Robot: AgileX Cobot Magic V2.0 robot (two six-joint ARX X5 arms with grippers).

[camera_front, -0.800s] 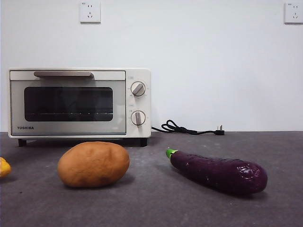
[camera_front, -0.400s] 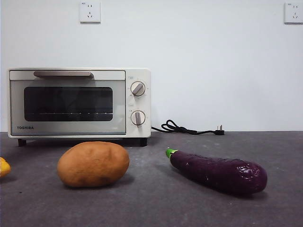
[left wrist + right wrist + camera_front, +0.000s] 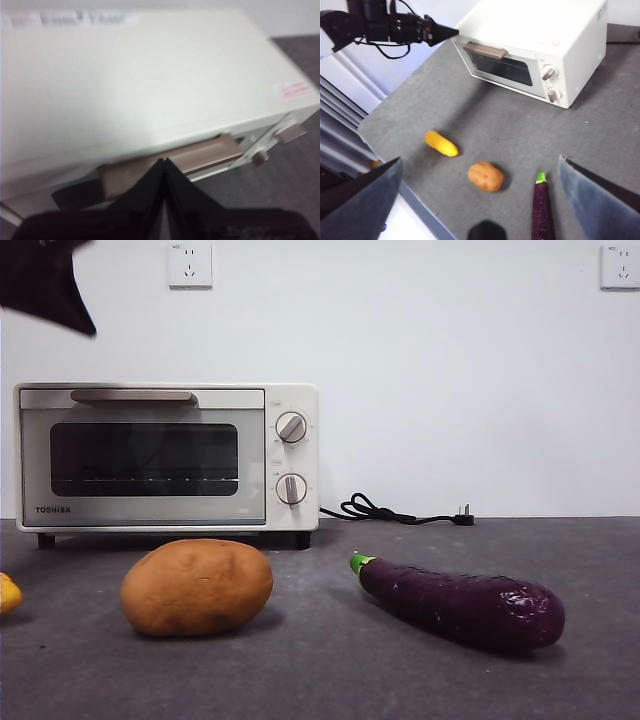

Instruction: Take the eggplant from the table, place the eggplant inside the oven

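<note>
Two vegetables lie nearest us on the table [image 3: 320, 680] in the front view: a brown potato [image 3: 197, 586] at about 7 o'clock and the dark-purple eggplant [image 3: 460, 604] at about 4 o'clock, well apart from each other, the eggplant's green stem cap pointing toward the potato. We see a sliver of a yellow vegetable [image 3: 8, 593] at the 9 o'clock edge. Behind the potato stands the cream-white Toshiba oven [image 3: 166, 456], its glass door closed, bar handle across the top of the door and two round knobs at its right. We note a black power cord [image 3: 395, 512] lying on the table beside the oven, its plug loose, and two wall sockets [image 3: 190, 265] high on the wall.

Our left gripper [image 3: 164, 165] hovers above the oven's top, near the handle [image 3: 172, 162], its jaws pressed together with nothing between them; in the front view it shows as a dark tip at 10 o'clock. Our right gripper [image 3: 480, 200] hangs high above the table with its jaws spread wide and empty, the eggplant below it.
</note>
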